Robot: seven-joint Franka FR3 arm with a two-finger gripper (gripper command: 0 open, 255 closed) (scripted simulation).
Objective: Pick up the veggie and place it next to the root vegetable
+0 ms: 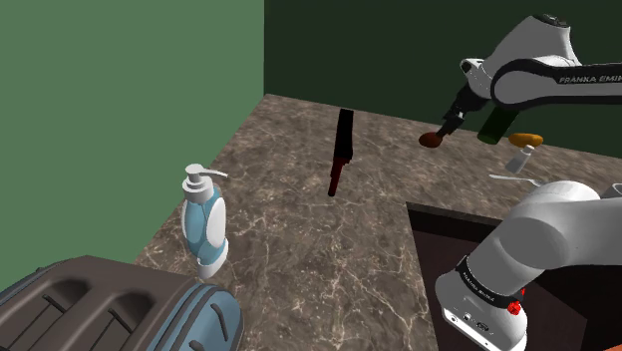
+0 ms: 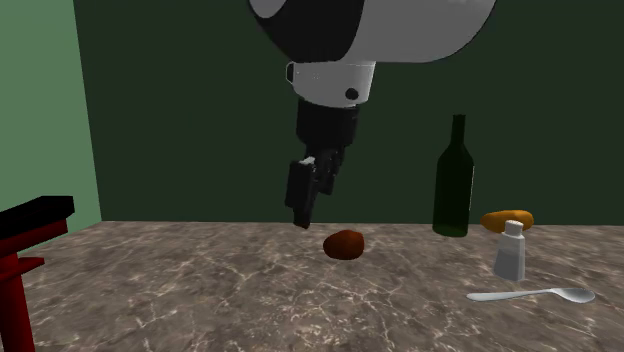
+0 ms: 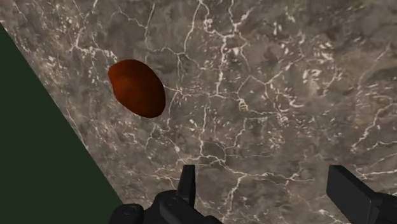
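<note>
The gripper (image 3: 267, 191) hung over the marbled counter (image 3: 286, 76), jaws wide apart and empty, with the reddish-brown veggie (image 3: 137, 87) lying off to one side of them. It looked firm, smooth and liable to roll, so best pinched across its narrow middle. The second exterior view added the orange root vegetable (image 2: 506, 219) beside a dark bottle (image 2: 454, 180).

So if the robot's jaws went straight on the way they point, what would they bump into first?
Most likely the bare marbled countertop. The reddish-brown vegetable sits off to one side of the open jaws, not between them, so they would probably miss it.
</note>
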